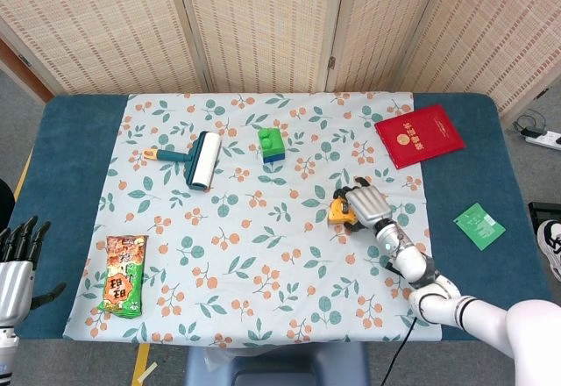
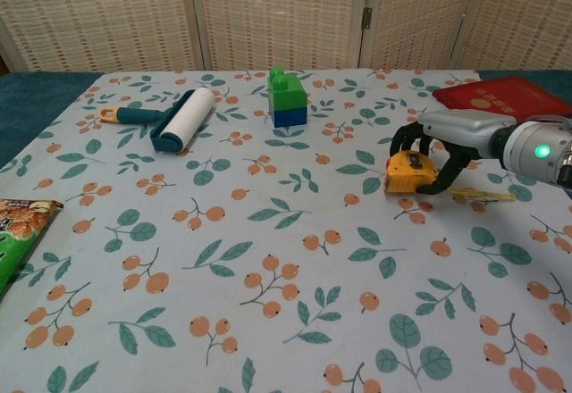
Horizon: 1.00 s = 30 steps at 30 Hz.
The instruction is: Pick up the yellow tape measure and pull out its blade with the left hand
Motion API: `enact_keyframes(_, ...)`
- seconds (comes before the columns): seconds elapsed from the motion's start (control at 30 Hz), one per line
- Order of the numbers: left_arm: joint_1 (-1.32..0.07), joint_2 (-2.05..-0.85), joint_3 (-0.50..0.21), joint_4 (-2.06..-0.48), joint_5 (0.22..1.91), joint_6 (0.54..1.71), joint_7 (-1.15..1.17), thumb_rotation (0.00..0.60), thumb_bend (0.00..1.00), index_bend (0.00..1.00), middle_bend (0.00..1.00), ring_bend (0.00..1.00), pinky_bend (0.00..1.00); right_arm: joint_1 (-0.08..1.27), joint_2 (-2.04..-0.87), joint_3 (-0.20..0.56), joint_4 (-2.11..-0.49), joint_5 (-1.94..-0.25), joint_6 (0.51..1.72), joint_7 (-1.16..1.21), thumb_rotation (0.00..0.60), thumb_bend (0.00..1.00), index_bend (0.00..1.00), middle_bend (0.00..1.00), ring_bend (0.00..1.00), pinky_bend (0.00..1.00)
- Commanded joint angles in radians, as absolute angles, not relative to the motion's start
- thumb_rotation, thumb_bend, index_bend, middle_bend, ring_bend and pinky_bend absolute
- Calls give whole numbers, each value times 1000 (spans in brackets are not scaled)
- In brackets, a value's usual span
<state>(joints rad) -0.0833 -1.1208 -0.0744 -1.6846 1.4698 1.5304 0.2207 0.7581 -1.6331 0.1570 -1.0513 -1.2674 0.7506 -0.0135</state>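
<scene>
While the yellow tape measure lay at the right side of the floral cloth on the bench, it was gripped by the right hand, whose dark fingers were curled around its case from above. The case was seen tilted, with its near edge at the cloth. A short length of yellow blade was seen lying flat on the cloth just to the right of the case. The left hand was held off the bench's left front corner with its fingers spread apart and nothing in it. A lint roller and a green and blue block were placed further back, well apart from the tape measure. A snack packet was laid near the cloth's left front edge, and a red booklet at the right rear.
</scene>
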Motion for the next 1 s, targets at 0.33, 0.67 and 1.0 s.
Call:
enact_keyframes(0.33, -281, -1194, -174, -1738, 1524, 1378, 117, 600, 127, 65, 57, 63, 18, 685, -1590, 215, -1245, -1279, 888, 220, 600, 468, 580, 510, 426, 139)
enact_keyframes(0.67, -477, -1285, -290, -1789, 1379, 1177, 58, 600, 129, 52, 66, 67, 34, 709, -1728, 257, -1200, -1351, 984, 411, 600, 468, 584, 510, 398, 153)
enact_keyframes(1.0, -610, -1386, -335, -1789, 1285, 1104, 149, 600, 135, 12, 66, 44, 6, 786, -1904, 316, -1062, -1390, 1068, 521, 600, 468, 588, 510, 398, 196)
